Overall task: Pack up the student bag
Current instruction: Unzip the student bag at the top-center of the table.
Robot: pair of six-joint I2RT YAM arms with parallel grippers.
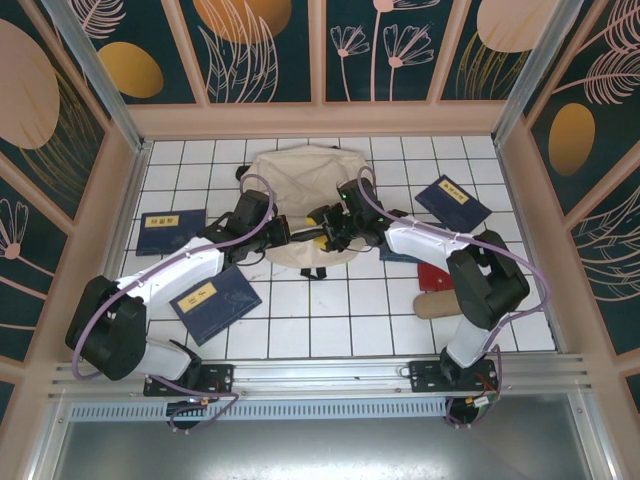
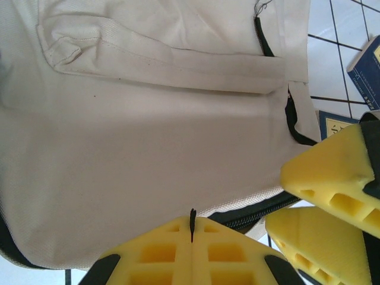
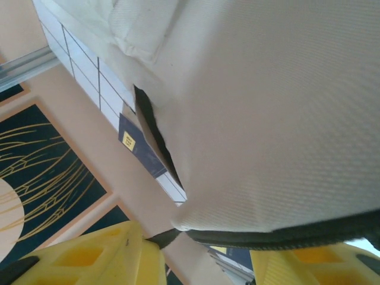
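Cream woven cloth of the student bag [image 1: 300, 180] takes up most of both wrist views, so its opening and inside cannot be seen. It lies on the white tiled table [image 1: 330, 310], centre and toward the back wall. Both grippers are over its nearer half in the top view.

There the left gripper [image 2: 192, 236] is closed, its yellow fingers pressed flat together. A thin black tab [image 2: 192, 218] is pinched in the seam, and what the tab joins to is hidden. Just beside it, the right gripper [image 3: 202, 255] has its jaws apart, astride the bag's dark zip edge [image 3: 285, 236]. Whether the pads press that edge cannot be told, and the frame bottom cuts them off.

One navy book [image 1: 400, 256] is mostly hidden under the right arm. A tan rounded thing [image 1: 435, 303] by the right elbow is too unclear to name.

Another book [image 1: 170, 231] lies left of the bag, apart from it. A third book [image 1: 214, 300] sits beside the left forearm. A fourth book [image 1: 452, 203] lies right of the bag, near the side wall. Bare tiles run along the near middle, between the two arms.

The bag is soft and creased, with a coarse weave and a stitched flat pocket band [image 2: 178, 68]. Both grippers' fingers are wedge-shaped with moulded cut-outs. The books are flat with small yellow labels.
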